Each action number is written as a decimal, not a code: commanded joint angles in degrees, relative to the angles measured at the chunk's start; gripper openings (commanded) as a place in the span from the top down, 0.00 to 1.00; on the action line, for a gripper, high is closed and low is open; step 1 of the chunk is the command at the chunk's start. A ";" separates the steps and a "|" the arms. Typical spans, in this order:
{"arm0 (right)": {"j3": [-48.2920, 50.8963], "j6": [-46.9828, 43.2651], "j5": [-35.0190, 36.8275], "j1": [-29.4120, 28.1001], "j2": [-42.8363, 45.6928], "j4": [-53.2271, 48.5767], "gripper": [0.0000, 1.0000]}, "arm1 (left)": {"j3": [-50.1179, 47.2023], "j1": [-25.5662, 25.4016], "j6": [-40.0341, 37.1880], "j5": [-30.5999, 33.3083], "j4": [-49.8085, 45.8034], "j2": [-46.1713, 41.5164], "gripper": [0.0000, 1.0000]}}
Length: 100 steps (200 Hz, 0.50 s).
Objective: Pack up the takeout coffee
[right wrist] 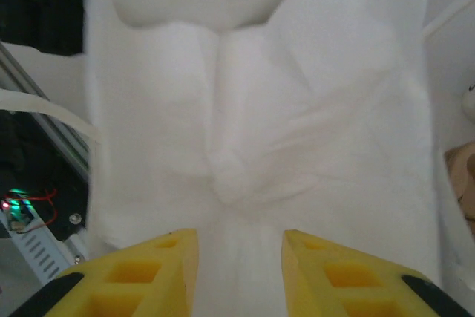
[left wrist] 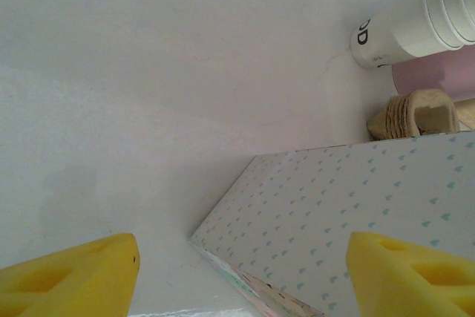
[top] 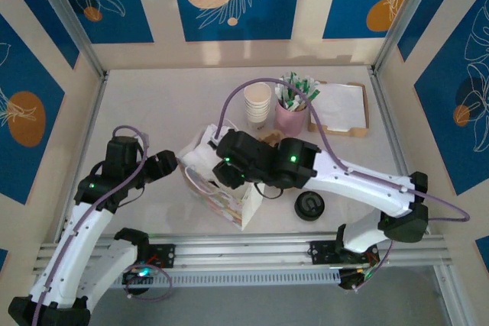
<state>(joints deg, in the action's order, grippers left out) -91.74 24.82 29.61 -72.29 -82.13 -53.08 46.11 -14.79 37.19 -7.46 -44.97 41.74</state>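
L jaws stand wide w/ nothing btwn them, well above the table [left wrist: 111, 109], just beside the near-left edge of the paper bag [left wrist: 356, 206], whose side is printed w/ small blue hearts. R arm [top: 359, 177] stretches in from the right, wrist over the bag's open top. R jaws are parted narrowly and hold nothing, pointing down at creased white paper [right wrist: 252, 109] at the bag's top. Where the takeout coffee sits I can't tell — the R wrist covers the bag mouth in the top view. Right of the bag, toward the front, a round black lid [top: 309, 205] lies on the table, apart from the bag. Behind the bag come brown cardboard sleeves [left wrist: 412, 113], then a stack of cream cups [top: 258, 103] and, beside it, a pink cup [top: 291, 118] w/ sachets [top: 294, 85] — and at far right a wooden tray [top: 340, 134] w/ white napkins.
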 commanded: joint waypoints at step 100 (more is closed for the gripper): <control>11.35 -10.89 15.83 -1.63 21.24 19.56 0.63 | 4.23 -0.24 -4.79 3.82 0.62 -0.96 0.22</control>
<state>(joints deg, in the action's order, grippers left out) -83.85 17.69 37.67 -73.56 -65.87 -40.75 46.63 -14.81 35.81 -6.66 -44.97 41.32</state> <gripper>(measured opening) 0.366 0.772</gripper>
